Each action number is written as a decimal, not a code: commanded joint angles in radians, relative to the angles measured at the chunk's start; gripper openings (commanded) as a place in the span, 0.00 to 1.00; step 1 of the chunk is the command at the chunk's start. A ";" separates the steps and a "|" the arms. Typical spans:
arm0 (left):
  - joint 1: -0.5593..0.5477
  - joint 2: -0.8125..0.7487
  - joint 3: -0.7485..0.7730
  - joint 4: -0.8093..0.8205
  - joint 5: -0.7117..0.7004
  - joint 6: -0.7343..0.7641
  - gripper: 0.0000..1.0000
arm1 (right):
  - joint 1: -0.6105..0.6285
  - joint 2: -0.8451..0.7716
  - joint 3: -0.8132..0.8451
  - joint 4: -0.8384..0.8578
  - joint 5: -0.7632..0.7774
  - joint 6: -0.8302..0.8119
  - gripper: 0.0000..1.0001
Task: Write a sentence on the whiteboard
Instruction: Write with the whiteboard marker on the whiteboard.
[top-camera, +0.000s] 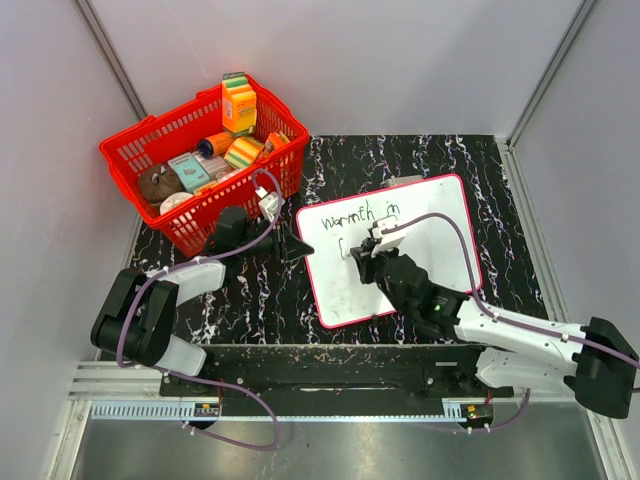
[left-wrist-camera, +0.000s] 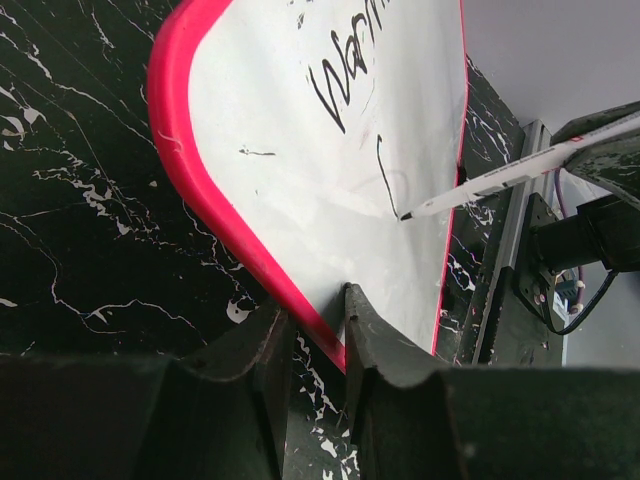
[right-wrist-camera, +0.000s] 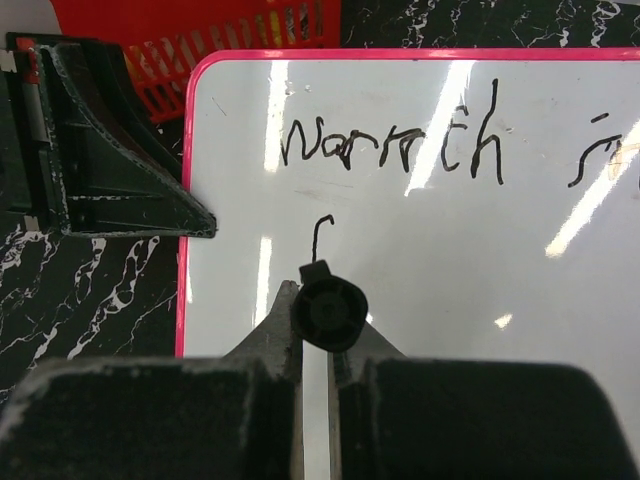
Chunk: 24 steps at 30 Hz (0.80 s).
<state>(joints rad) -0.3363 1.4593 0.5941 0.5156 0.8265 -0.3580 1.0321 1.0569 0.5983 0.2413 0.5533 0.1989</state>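
Pink whiteboard (left-wrist-camera: 300, 180) edge between left fingers (left-wrist-camera: 380, 340), marker (left-wrist-camera: 500, 177) mid-board

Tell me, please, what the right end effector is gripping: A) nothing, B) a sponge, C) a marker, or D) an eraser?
C: the right end effector is shut on a marker whose tip meets the whiteboard.

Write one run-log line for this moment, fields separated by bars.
left gripper: shut on white rectangular pink-framed whiteboard | right gripper: shut on white black-tipped marker pen | tip: on board, second line begun
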 joint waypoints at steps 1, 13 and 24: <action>-0.021 -0.001 0.013 -0.017 -0.049 0.120 0.00 | 0.013 -0.067 -0.008 0.021 -0.044 0.008 0.00; -0.021 -0.001 0.013 -0.019 -0.046 0.120 0.00 | 0.013 0.008 0.049 0.158 -0.007 -0.053 0.00; -0.021 -0.001 0.012 -0.019 -0.049 0.122 0.00 | 0.011 0.110 0.117 0.142 0.040 -0.079 0.00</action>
<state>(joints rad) -0.3370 1.4593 0.5945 0.5152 0.8261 -0.3573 1.0351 1.1595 0.6678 0.3401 0.5415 0.1387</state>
